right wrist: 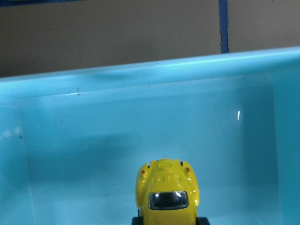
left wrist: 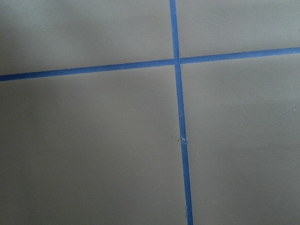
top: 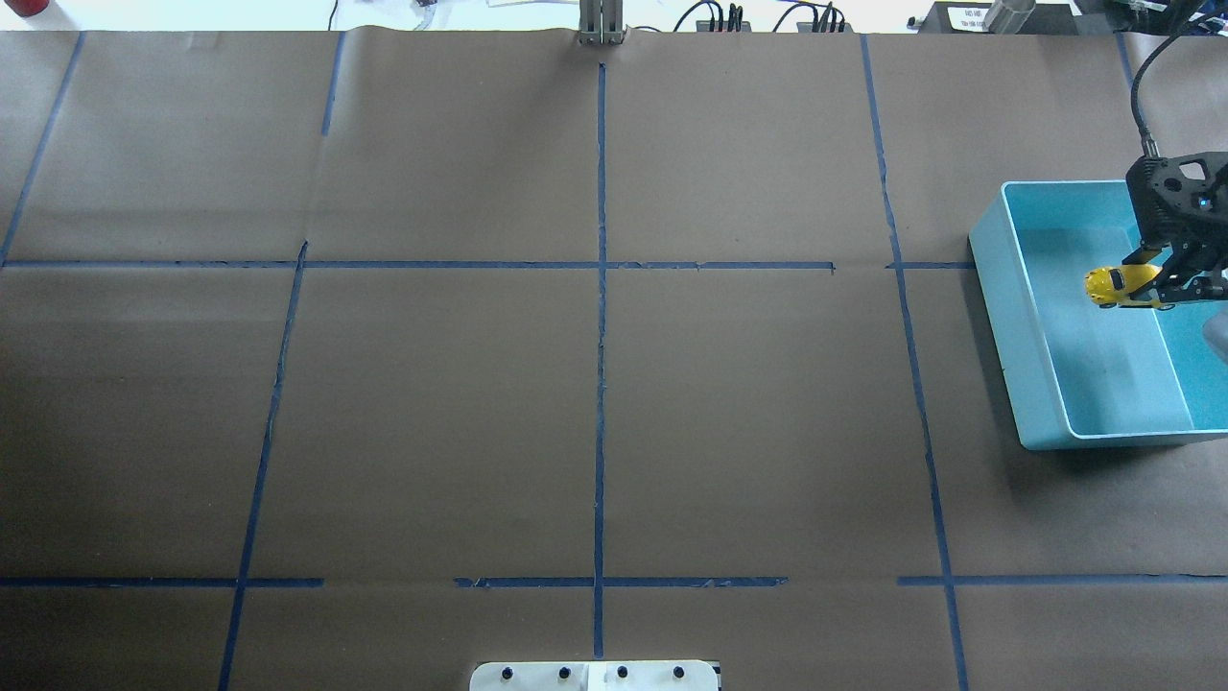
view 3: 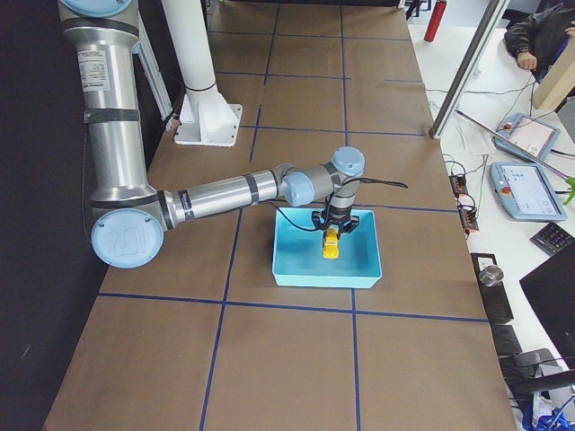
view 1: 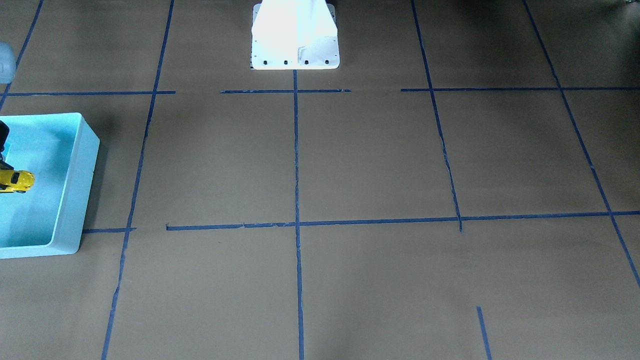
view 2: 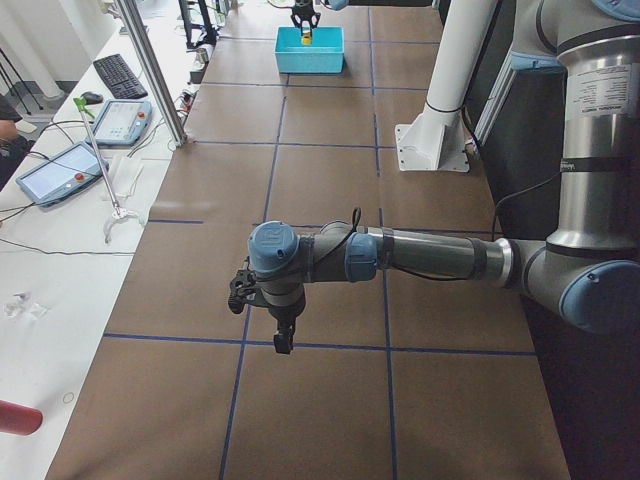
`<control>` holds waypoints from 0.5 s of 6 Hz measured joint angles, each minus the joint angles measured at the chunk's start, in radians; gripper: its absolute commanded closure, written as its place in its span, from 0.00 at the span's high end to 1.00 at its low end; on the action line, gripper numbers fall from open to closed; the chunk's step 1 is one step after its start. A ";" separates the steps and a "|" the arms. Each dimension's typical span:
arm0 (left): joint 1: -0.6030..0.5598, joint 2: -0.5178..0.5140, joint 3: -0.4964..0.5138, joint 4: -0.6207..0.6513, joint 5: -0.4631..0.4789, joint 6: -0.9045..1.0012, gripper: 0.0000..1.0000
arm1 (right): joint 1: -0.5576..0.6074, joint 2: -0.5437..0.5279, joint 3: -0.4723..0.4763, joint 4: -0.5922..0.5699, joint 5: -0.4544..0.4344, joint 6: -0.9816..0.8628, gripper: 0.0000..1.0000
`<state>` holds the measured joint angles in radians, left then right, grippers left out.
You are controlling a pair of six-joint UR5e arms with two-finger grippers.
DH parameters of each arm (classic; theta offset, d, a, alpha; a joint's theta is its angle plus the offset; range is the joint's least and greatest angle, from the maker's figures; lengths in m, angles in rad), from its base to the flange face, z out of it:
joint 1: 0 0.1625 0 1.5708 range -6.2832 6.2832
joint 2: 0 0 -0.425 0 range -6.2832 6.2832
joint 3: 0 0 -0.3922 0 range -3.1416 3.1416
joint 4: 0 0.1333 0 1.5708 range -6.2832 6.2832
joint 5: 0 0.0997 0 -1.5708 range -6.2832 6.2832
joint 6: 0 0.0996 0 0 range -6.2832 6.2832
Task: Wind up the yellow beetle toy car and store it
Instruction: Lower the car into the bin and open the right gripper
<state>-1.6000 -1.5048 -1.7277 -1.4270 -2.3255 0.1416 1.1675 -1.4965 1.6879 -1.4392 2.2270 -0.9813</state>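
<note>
The yellow beetle toy car [top: 1118, 285] is held in my right gripper [top: 1163, 283], whose jaws are shut on one end of it. It hangs inside the walls of a light blue bin [top: 1017, 326] at the table's right end. It does not touch the bin floor. The right wrist view shows the car [right wrist: 167, 194] pointing away over the bin floor [right wrist: 93, 154]. The front view shows the car [view 1: 17, 180] and the bin [view 1: 75, 190] at the left edge. My left gripper [view 2: 283, 335] hovers high over bare table at the left end. I cannot tell if it is open or shut.
The robot's white base [top: 595, 677] stands at the table's near middle edge. Blue tape lines [top: 601, 336] divide the brown paper cover into squares. A metal post [view 2: 150, 70] and tablets [view 2: 60, 170] stand beyond the far edge.
</note>
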 measured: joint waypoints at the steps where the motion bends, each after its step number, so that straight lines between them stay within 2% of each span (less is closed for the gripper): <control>1: 0.000 0.000 0.006 -0.001 0.000 0.000 1.00 | -0.018 -0.010 -0.051 0.079 0.000 0.036 0.00; 3: 0.000 0.000 0.011 -0.001 0.000 0.000 1.00 | -0.075 -0.015 -0.086 0.134 0.000 0.093 0.00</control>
<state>-1.6000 -1.5049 -1.7165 -1.4281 -2.3251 0.1419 1.0925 -1.5113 1.6019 -1.3055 2.2269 -0.8881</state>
